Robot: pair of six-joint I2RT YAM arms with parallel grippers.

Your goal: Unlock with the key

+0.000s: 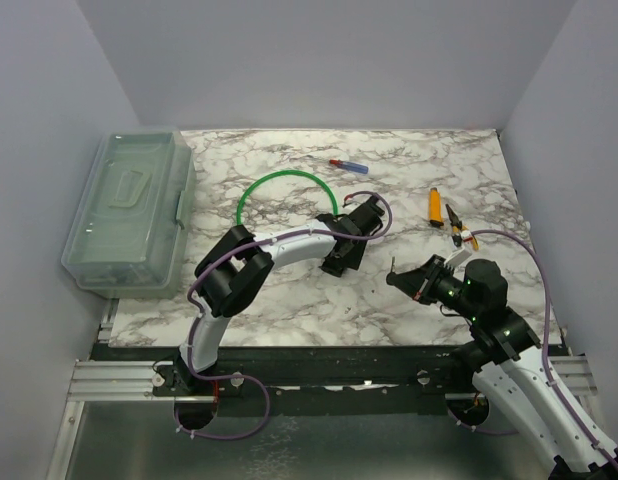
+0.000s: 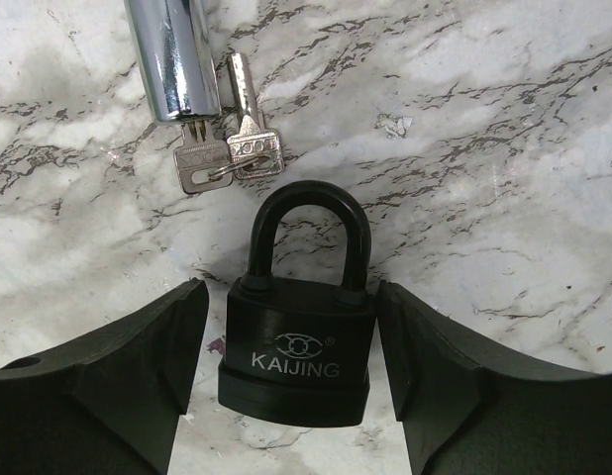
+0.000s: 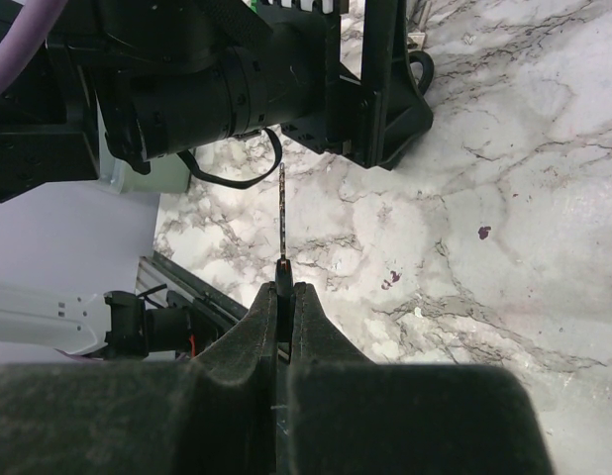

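A black KAIJING padlock (image 2: 298,341) lies flat on the marble table, shackle closed and pointing away. My left gripper (image 2: 289,292) is open, one finger on each side of the padlock's body, with a narrow gap on the left side. In the top view the left gripper (image 1: 344,250) covers the padlock. My right gripper (image 3: 284,289) is shut on a black-headed key (image 3: 282,213). The key's blade is seen edge-on, held above the table and pointing toward the left gripper. The right gripper (image 1: 404,278) hovers just right of the left one.
A chrome cylinder lock (image 2: 172,59) with two spare keys (image 2: 232,158) lies just beyond the padlock. A green cable loop (image 1: 284,190), a red-blue pen (image 1: 347,165), an orange tool (image 1: 435,205) and pliers (image 1: 459,232) lie further back. A clear plastic box (image 1: 129,210) stands at the left.
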